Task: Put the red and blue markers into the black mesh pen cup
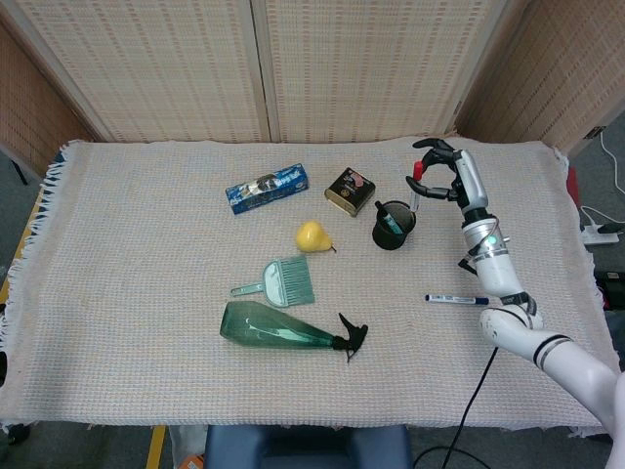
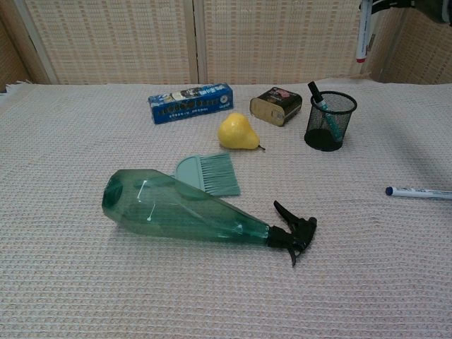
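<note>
R hand [image 1: 451,176] holds red marker [image 2: 364,34] upright, red cap up, above and right of cup [image 1: 394,224]. Blue marker [image 1: 455,298] flat on cloth, well apart. No writing legible.

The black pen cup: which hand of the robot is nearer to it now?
Right. The right hand holds the red marker in the air just above and beside the pen cup. The left hand is not in view.
</note>
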You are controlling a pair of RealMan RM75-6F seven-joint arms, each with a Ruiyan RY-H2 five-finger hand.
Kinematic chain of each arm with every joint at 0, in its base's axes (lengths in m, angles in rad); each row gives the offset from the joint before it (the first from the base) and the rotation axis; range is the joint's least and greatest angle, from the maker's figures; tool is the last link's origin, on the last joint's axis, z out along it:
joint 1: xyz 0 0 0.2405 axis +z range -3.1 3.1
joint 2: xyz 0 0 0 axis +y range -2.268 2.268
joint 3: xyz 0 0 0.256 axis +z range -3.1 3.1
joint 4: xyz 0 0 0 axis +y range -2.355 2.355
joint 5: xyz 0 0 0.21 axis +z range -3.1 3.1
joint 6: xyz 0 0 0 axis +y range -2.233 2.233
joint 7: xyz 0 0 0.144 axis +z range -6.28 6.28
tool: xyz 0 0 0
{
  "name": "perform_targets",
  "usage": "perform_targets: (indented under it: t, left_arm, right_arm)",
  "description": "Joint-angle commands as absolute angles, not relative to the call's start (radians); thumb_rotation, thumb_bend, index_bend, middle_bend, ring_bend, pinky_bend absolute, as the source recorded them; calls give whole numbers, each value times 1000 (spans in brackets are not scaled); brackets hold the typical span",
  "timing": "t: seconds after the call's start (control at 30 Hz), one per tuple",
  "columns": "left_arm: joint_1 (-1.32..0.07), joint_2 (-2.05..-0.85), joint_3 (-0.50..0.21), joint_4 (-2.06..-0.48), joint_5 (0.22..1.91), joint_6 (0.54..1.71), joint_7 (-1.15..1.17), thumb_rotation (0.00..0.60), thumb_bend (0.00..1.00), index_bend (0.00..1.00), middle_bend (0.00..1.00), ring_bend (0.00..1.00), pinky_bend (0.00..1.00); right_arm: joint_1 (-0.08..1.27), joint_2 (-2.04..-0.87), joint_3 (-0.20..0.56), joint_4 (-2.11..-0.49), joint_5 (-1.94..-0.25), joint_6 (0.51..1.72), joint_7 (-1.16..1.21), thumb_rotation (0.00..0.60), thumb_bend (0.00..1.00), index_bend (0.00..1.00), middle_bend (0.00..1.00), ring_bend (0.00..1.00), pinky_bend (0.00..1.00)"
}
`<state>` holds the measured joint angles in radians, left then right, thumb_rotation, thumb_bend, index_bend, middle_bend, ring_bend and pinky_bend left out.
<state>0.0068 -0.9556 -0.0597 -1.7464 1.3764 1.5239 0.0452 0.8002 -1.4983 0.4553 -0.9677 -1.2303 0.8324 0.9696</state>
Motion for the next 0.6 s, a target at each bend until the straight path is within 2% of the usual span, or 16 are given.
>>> perform_targets:
  t: [0.03, 0.6]
  left_arm:
    - [4, -958, -62, -1741, 1368, 1516, 43, 600, 511, 137, 9, 0, 281]
    - [-7, -966, -75, -1715, 1314, 1478, 40, 600, 510, 138, 9, 0, 282]
  right_arm:
    - [838, -1569, 432, -861, -1255, 794, 1045, 600, 288, 740, 286, 410, 337]
    - [899, -1739, 332, -523, -1341, 729, 1248, 600, 293, 740, 286, 410, 340]
